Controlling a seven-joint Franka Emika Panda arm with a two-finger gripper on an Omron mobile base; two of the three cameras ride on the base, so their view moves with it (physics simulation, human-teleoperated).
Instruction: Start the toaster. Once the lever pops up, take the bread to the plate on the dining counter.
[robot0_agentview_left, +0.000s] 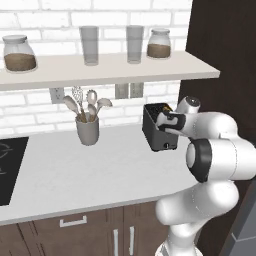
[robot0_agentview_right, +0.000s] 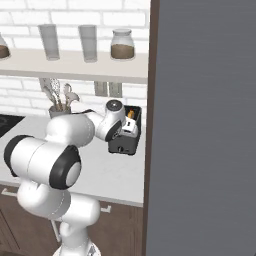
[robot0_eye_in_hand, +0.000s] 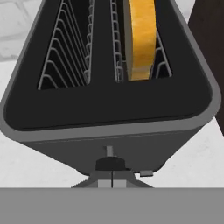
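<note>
Small boxy dark grey two-slot toaster (robot0_agentview_left: 159, 129) stands on the white worktop (robot0_agentview_left: 75, 175), at its right end beside a dark wood panel (robot0_agentview_left: 220, 45). Pale tan-orange bread slice (robot0_eye_in_hand: 141, 37) sits upright in the toaster's right-hand slot as the hand view shows it; the other slot shows bare wire guides. Gripper (robot0_eye_in_hand: 111, 183) is clenched, fingertips pressed together with nothing between them, right at the toaster's narrow face, just above the small dark lever tab (robot0_eye_in_hand: 110, 162). A grey utensil crock (robot0_agentview_left: 87, 129) stands left of the toaster, well apart.
</note>
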